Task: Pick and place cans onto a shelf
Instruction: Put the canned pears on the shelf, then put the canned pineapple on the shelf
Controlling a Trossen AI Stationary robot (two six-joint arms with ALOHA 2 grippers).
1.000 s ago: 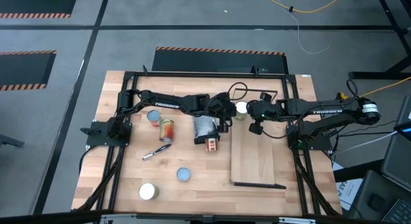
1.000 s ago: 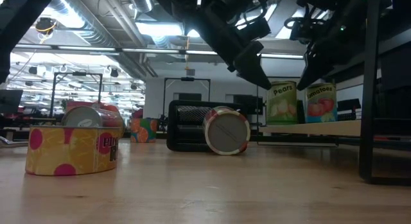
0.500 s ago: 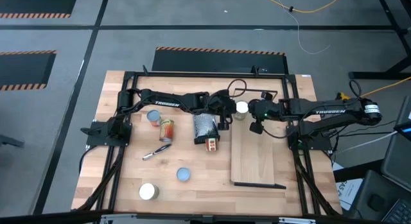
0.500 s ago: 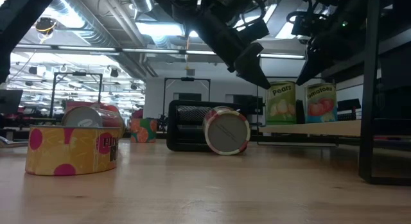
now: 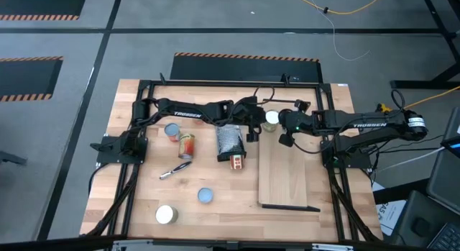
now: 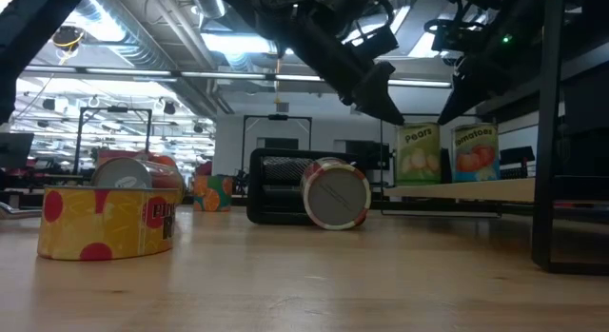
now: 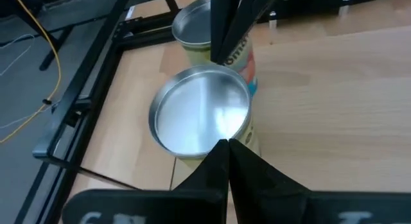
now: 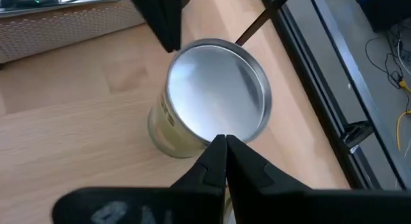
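Note:
Two cans stand upright at the far end of the shelf (image 5: 287, 179): a pear can (image 6: 418, 153) with a silver top (image 7: 199, 118) and a tomato can (image 6: 475, 149). My left gripper (image 5: 254, 129) is shut, its tip just above the pear can's near rim (image 7: 225, 147). My right gripper (image 5: 285, 139) is shut and hovers above a silver-topped can (image 8: 218, 95). Other cans rest on the table: a pale-blue-topped one (image 5: 172, 130), a red-orange one on its side (image 5: 186, 145), one on its side beside the shelf (image 5: 237, 162), another pale-blue-topped one (image 5: 205, 195) and a cream-topped one (image 5: 166, 214). My left gripper's shut tip stands right at the pear can's top rim (image 7: 221, 135), slanting down from the table's left; I cannot tell whether it touches. My right gripper touches nothing.
A metal grater (image 5: 228, 142) lies between the arms' reach and the shelf's left edge. A slim silver tool (image 5: 175, 170) lies on the table's left half. A black frame (image 5: 230, 84) runs along the far edge. The shelf's near part is bare wood.
My left gripper has gone a little toward the table's far right, up to the pear can. My right gripper has stayed about where it was. Both cans stand as before.

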